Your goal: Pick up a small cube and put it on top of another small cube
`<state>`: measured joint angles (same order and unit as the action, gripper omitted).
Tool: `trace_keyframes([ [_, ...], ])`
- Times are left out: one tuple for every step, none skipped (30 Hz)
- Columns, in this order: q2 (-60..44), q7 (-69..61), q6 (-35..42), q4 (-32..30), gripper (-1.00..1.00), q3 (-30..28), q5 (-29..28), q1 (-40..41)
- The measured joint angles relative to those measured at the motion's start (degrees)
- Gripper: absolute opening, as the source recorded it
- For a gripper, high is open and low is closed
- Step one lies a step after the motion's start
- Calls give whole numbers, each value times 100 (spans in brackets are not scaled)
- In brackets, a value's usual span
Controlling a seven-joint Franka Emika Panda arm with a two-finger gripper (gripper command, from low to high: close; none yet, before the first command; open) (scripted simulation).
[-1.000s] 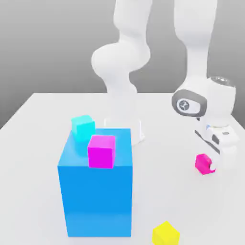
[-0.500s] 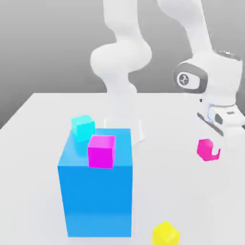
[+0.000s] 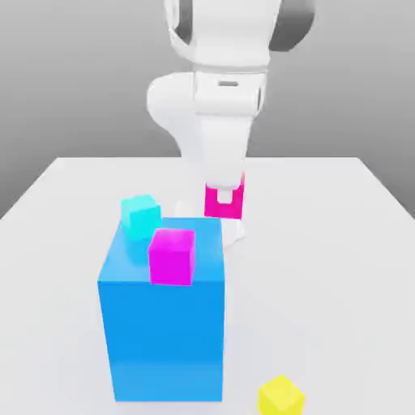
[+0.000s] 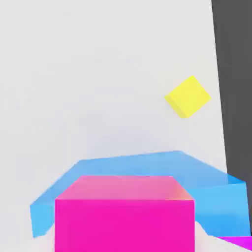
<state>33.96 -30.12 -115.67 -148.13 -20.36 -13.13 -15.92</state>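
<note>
The small hot-pink cube point(image 3: 224, 203) hangs in the air between the fingers of my gripper point(image 3: 224, 201), which is shut on it. It is held over the big blue block's side on the exterior view's right, clear of the block's top. On that top sit a purplish magenta cube point(image 3: 172, 256) near the front edge and a cyan cube point(image 3: 141, 216) at the back corner on the exterior view's left. In the hand view the hot-pink cube point(image 4: 125, 211) is close in front, with the blue block point(image 4: 216, 197) beyond it.
A yellow cube point(image 3: 281, 395) lies on the white table point(image 3: 340, 275) in front of the blue block, toward the exterior view's right; it is also in the hand view point(image 4: 188, 96). The arm's white base point(image 3: 236, 231) stands right behind the block.
The gripper has lifted the hot-pink cube off the table at the exterior view's right and swung it to the middle, over the blue block's right side. The other cubes have not moved.
</note>
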Motion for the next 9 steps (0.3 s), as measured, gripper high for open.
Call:
trace_keyframes([
  [166, -119, 253, 91, -100, -128, -74, 188],
  [244, -193, 331, 93, -100, -235, -138, 310],
  [238, -230, 248, 13, -100, -317, -187, 375],
  [192, -248, 78, -109, -100, -386, -230, 412],
  [126, -258, -131, -252, -100, -449, -269, 436],
  [48, -263, -363, -407, -100, -508, -305, 453],
  [9, -266, -480, -485, 100, -538, -323, 461],
  [9, -266, -480, -485, 100, -538, -323, 461],
  [9, -266, -480, -485, 100, -538, -323, 461],
])
